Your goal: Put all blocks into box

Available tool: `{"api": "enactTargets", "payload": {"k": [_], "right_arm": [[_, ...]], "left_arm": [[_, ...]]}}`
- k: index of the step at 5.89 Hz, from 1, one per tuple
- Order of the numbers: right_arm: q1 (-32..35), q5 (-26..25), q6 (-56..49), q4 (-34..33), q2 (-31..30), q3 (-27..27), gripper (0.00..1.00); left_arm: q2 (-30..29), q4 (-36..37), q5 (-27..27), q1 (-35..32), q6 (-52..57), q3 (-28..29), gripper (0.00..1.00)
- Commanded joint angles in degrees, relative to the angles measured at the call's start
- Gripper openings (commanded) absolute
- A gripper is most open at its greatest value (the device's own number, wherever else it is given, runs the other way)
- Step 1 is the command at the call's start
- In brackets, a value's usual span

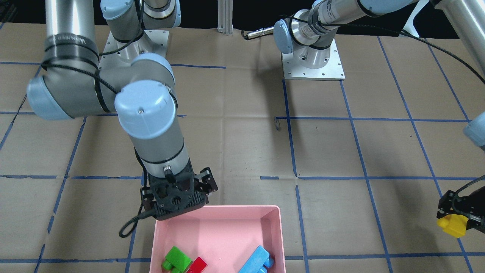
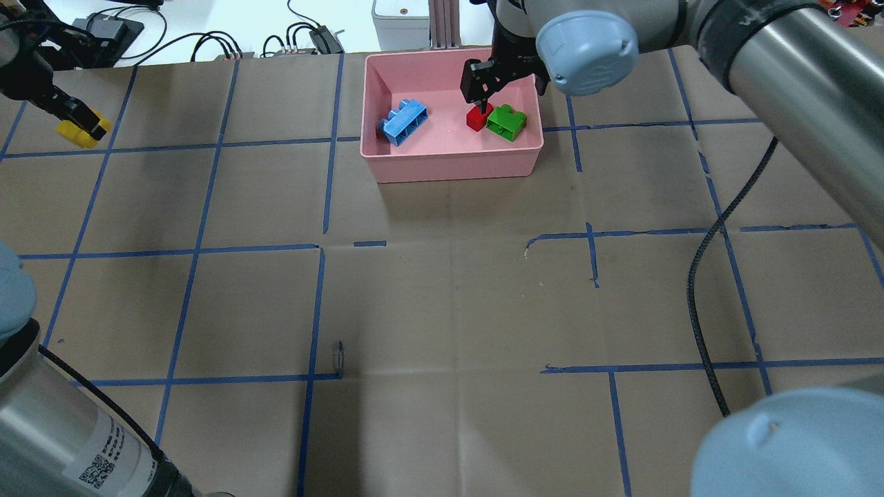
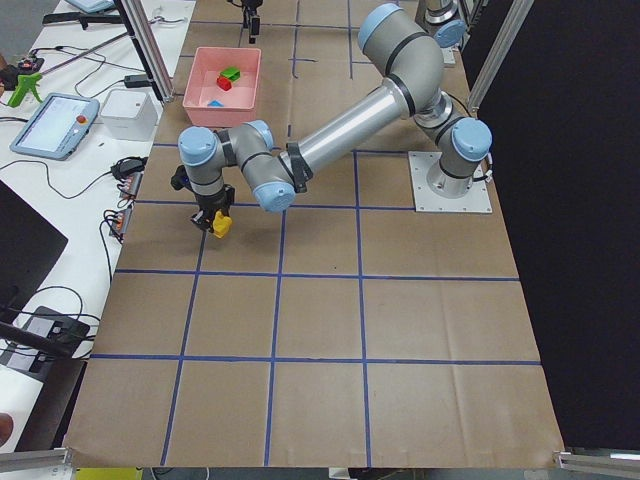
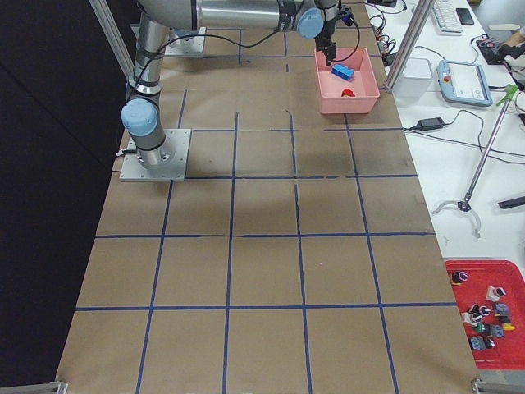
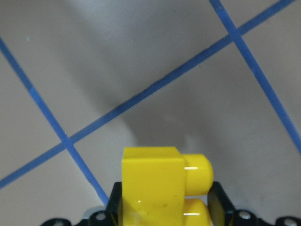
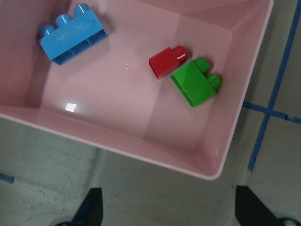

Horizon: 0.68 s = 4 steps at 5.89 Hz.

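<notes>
The pink box [image 2: 456, 164] stands at the table's far edge and holds the green block [image 2: 507, 123], the red block [image 2: 476, 119] and the light-blue block [image 2: 404, 122]. All three show in the right wrist view: green [image 6: 193, 84], red [image 6: 165, 62], blue [image 6: 70, 35]. My right gripper [image 6: 171, 212] is open and empty, raised above the box's rim [image 1: 223, 210] on the robot's side. My left gripper [image 2: 79, 128] is shut on the yellow block [image 5: 155, 188] and holds it high above the paper at the table's far left, well apart from the box.
Blue tape lines grid the brown paper table. The right arm's black cable [image 2: 704, 276] hangs over the table's right half. Cables and boxes [image 2: 304, 34] lie beyond the far edge. A teach pendant [image 3: 55, 125] sits on the side bench.
</notes>
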Motion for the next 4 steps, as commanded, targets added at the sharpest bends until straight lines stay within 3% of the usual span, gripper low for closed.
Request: {"api": "enactTargets", "payload": {"k": [1,3,4], "right_arm": [[-0.39,-1.56,0.21,12.49,-10.11,-0.27,1.00],[-1.53,-1.04,6.77,19.71,-14.20,5.04,0.96],[-1.89,-1.56,6.63,15.82,-18.04,10.57,0.96]], "left_arm": [[4.99,-10.58,-0.25,-3.53,-17.27,2.65,0.09],[3.78,-9.91,-4.61,-15.88,-42.70,3.26,0.09],[1.25,-9.38,-9.00,-22.65,-55.28,5.44,0.09]]}}
